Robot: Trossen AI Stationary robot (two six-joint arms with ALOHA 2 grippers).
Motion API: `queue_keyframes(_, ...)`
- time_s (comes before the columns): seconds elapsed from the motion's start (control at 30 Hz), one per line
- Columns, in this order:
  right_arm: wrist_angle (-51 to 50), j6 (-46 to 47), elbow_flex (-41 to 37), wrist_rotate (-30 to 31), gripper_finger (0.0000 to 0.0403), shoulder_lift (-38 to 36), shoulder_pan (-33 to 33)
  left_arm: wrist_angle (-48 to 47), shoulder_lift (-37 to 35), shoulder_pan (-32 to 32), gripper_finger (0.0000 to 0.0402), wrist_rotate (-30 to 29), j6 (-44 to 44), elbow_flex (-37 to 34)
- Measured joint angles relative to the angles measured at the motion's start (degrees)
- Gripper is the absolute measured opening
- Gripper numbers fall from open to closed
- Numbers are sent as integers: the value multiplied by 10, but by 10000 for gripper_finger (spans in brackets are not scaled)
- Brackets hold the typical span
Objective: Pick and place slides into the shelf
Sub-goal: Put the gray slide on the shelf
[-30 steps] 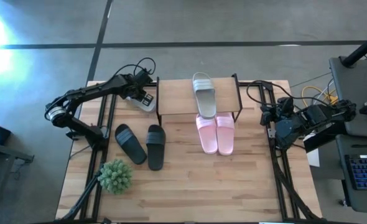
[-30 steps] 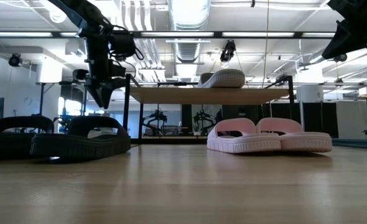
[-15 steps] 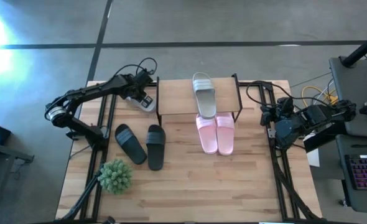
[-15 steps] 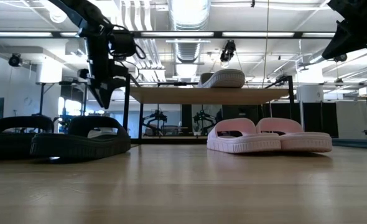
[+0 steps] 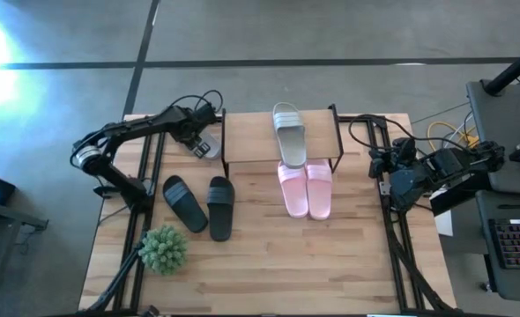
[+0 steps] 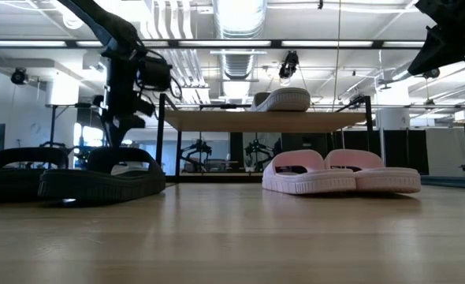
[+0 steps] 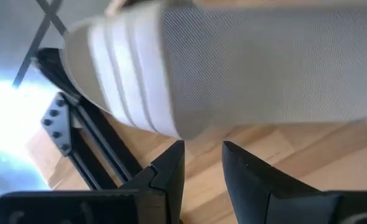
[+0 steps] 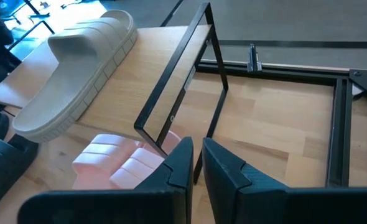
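One grey-white slide [image 5: 207, 148] lies sole-down on the table just left of the shelf [image 5: 251, 141]; it fills the left wrist view [image 7: 246, 68]. My left gripper [image 5: 194, 134] [image 7: 202, 155] hovers over its left side, narrowly open, with nothing between the fingers. The other grey-white slide [image 5: 288, 134] [image 6: 281, 99] lies on the shelf's wooden board. The pink pair [image 5: 306, 189] [image 6: 339, 170] sits at the shelf's near edge. The black pair [image 5: 198, 204] [image 6: 75, 177] lies on the table to the left. My right gripper [image 5: 385, 172] [image 8: 197, 149] waits shut, right of the shelf.
A green spiky plant ball [image 5: 163, 249] sits near the table's near-left corner. Black frame rails run along both sides of the table [image 5: 330, 264]. Bare wood lies between the slides and the near edge. Cables hang at the far-left corner.
My left gripper has shifted a little toward the table's left edge and tipped out of its straight-down pose, covering more of the grey-white slide beside the shelf. The slides have stayed where they were.
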Motion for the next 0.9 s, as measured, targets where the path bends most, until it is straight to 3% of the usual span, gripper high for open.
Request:
queue_keyframes(0.17,0,0,0,0,28,0,0,7,37,0,93,-4,0,0)
queue_keyframes(0.47,0,22,0,0,28,0,0,18,73,0,93,-105,-30,0)
queue_keyframes(0.9,0,26,0,3,28,0,0,66,93,1,93,-123,-30,-1)
